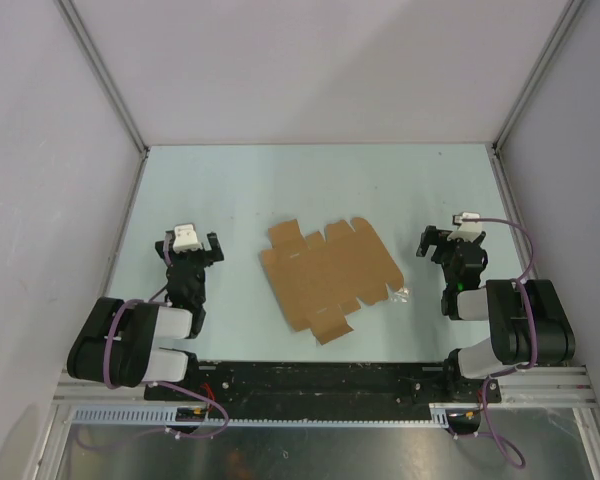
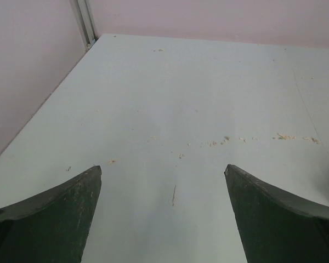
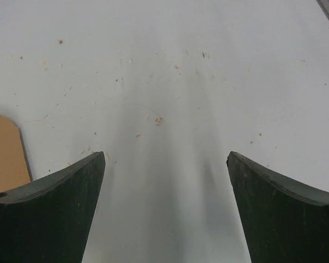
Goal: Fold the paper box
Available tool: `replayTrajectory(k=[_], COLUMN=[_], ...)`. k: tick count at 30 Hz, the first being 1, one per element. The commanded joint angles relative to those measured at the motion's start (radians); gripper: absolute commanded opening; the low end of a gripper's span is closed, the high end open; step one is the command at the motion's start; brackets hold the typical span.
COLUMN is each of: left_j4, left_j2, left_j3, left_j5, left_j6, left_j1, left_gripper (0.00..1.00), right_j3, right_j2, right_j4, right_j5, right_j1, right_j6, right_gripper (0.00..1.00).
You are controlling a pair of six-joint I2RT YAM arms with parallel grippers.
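Observation:
The paper box [image 1: 327, 276] is a flat brown die-cut cardboard sheet with tabs, lying unfolded on the pale table between the two arms. One rounded tab of it shows at the left edge of the right wrist view [image 3: 4, 153]. My left gripper [image 1: 192, 243] is open and empty, left of the sheet and apart from it; its view [image 2: 163, 171] shows only bare table. My right gripper [image 1: 448, 238] is open and empty, right of the sheet; its dark fingers [image 3: 49, 213] hang over bare table.
A tiny clear plastic scrap [image 1: 403, 292] lies by the sheet's right edge. Grey walls close the table on the left, back and right, with a metal post [image 2: 83, 22] at the far left corner. Small paper crumbs [image 2: 285, 136] dot the surface.

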Motion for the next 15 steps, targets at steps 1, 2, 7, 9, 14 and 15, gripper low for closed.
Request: replayTrajectory(k=[1, 2, 7, 9, 14, 15], left_j4=[0.039, 0.039, 0.039, 0.037, 0.037, 0.04], left_j2=[0.001, -0.002, 0.001, 0.002, -0.014, -0.019], left_j3=[0.027, 0.024, 0.025, 0.028, 0.022, 0.01], left_j5=[0.015, 0.015, 0.015, 0.016, -0.063, -0.065], left_j6=[0.026, 0.023, 0.025, 0.026, 0.005, 0.006], left_j1=[0.007, 0.007, 0.007, 0.009, 0.001, -0.001], left_gripper=[1.0, 1.0, 0.99, 1.0, 1.0, 1.0], right_j3=[0.025, 0.025, 0.025, 0.023, 0.025, 0.035], right_j2=[0.01, 0.01, 0.01, 0.01, 0.0, -0.017], right_j4=[0.029, 0.029, 0.031, 0.031, 0.038, 0.008], right_j5=[-0.002, -0.006, -0.007, -0.007, -0.006, 0.007], right_j1=[0.001, -0.002, -0.002, -0.004, -0.002, -0.001], right_j6=[-0.008, -0.007, -0.006, -0.008, -0.008, 0.003], right_gripper=[1.0, 1.0, 1.0, 1.0, 1.0, 1.0])
